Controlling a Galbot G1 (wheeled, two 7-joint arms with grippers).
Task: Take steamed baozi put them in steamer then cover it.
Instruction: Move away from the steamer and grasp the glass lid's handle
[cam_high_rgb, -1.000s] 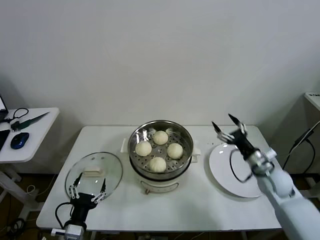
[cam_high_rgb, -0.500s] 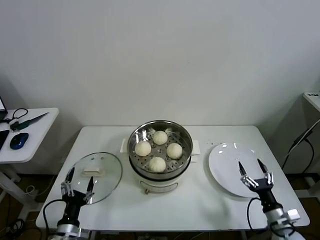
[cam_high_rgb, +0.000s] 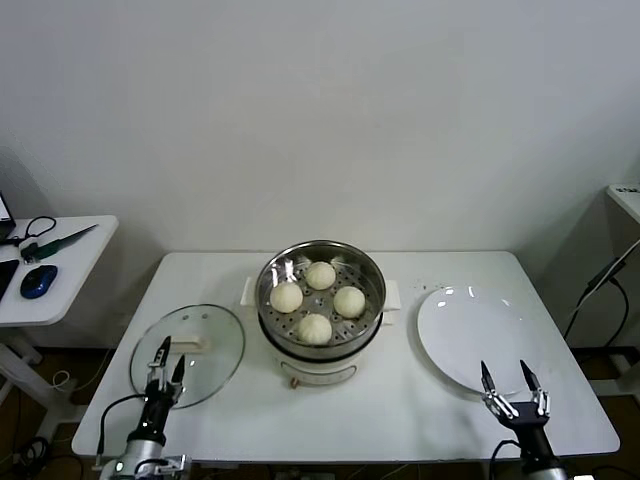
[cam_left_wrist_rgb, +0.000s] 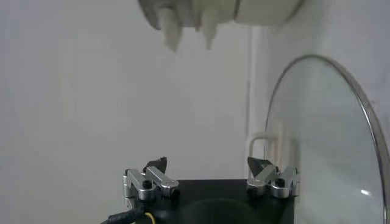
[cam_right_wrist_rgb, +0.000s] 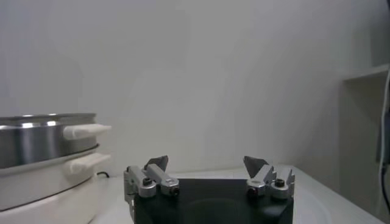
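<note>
Both arms have dropped back toward the near edge of the worktop — the right gripper, a second ago raised over the white plate, now sits low at about four o'clock from the steamer, just off the plate's near rim. Its jaws stand spread wide and hold nothing. The left gripper has eased in at about eight o'clock, over the near edge of the glass lid; it too is fully open and empty.

All four steamed baozi already rest on the perforated tray inside the steel pot, set in a loose diamond, none touching the wall as far as can be seen. The plate is bare.

What appears to remain is the covering. The lid lies flat on the worktop at nine o'clock from the steamer, close beside it, its white handle up and toward the middle of the glass. Judged by looks, it is rigid, fairly heavy for its thinness, smooth and breakable — the glass offers no purchase, so the handle is the sensible place to take hold, jaws closing across its narrow bar. Lifted off-centre it could tilt and knock the steel rim. The buns, soft and easily dented, should need no further touch.
</note>
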